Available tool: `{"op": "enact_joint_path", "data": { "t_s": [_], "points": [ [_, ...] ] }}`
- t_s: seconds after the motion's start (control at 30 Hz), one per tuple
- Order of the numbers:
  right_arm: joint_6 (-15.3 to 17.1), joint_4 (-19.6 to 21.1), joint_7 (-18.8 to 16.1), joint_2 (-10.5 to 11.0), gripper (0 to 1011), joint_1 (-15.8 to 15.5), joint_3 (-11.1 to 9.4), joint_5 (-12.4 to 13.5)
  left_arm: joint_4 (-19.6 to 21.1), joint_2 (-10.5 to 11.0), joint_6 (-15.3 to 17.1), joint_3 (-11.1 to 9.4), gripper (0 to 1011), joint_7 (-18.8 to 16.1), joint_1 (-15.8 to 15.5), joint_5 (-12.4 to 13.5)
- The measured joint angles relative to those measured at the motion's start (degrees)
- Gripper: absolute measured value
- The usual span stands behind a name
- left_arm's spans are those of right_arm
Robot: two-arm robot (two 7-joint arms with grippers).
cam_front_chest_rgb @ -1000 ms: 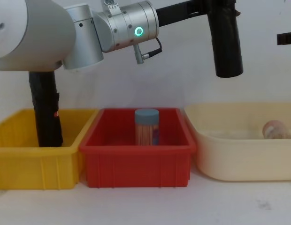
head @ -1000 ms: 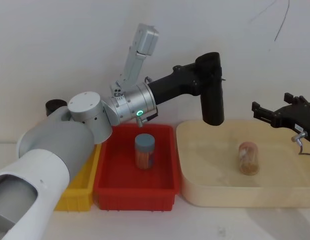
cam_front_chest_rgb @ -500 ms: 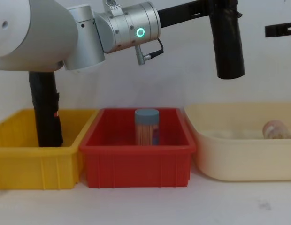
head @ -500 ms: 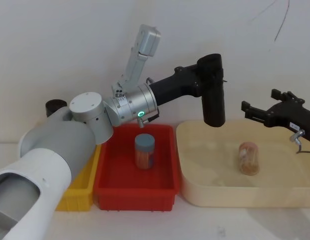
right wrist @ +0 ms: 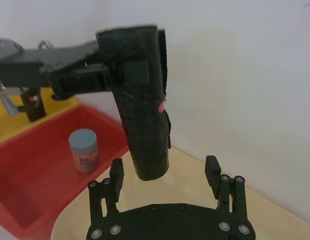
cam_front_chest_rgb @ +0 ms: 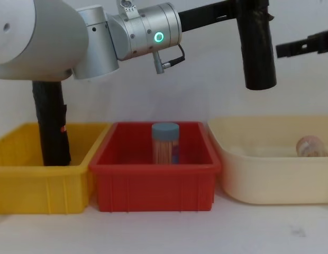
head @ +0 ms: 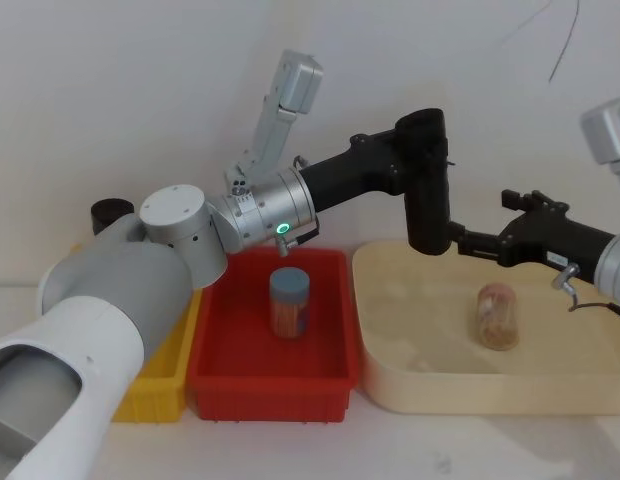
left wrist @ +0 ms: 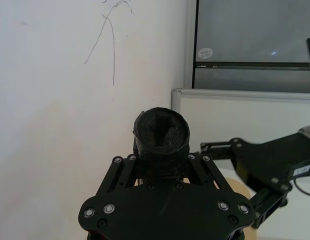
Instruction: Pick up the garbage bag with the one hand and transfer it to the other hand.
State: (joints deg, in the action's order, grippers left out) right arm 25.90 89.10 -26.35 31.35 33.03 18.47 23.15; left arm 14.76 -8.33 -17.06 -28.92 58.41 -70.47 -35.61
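Above left end of cream tray, noted garbage-bag roll hanging upright in mid-air, clamped near its top by left gripper. Found right gripper spread wide, empty, just beside roll's lower end. Judged risk: early release or glancing contact, dropping roll into tray.

Yellow bin on the left, spare black roll standing in it. Red bin in the middle holds an upright blue-lidded jar. Cream tray on the right holds a clear jar.
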Motion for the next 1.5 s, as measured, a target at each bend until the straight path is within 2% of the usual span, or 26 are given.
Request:
{"op": "enact_joint_path", "data": {
  "t_s": [0.2,0.5,0.97,1.2,1.5],
  "points": [
    [1.60,-2.61,1.25,-1.29,1002,2.45,2.68,-2.34,-0.06,-0.03,-0.02,0.00,365,0.03,-0.02,0.00],
    [2.62,-4.85,1.71,-2.61,1002,4.89,4.92,-4.30,-0.11,-0.07,-0.03,0.00,365,0.06,-0.07,0.00],
    [2.73,-5.14,-2.12,-2.07,1002,6.95,6.13,-3.84,-0.15,-0.07,-0.03,0.00,366,0.05,-0.08,0.00],
    [2.68,-5.30,-2.54,-1.94,1001,7.67,6.71,-3.86,-0.15,-0.07,-0.02,0.00,365,0.05,-0.08,0.00],
    [1.72,-6.92,-2.25,-2.66,1002,9.13,8.46,-5.59,-0.15,-0.07,-0.02,0.00,365,0.05,-0.07,0.01]
  ]
}}
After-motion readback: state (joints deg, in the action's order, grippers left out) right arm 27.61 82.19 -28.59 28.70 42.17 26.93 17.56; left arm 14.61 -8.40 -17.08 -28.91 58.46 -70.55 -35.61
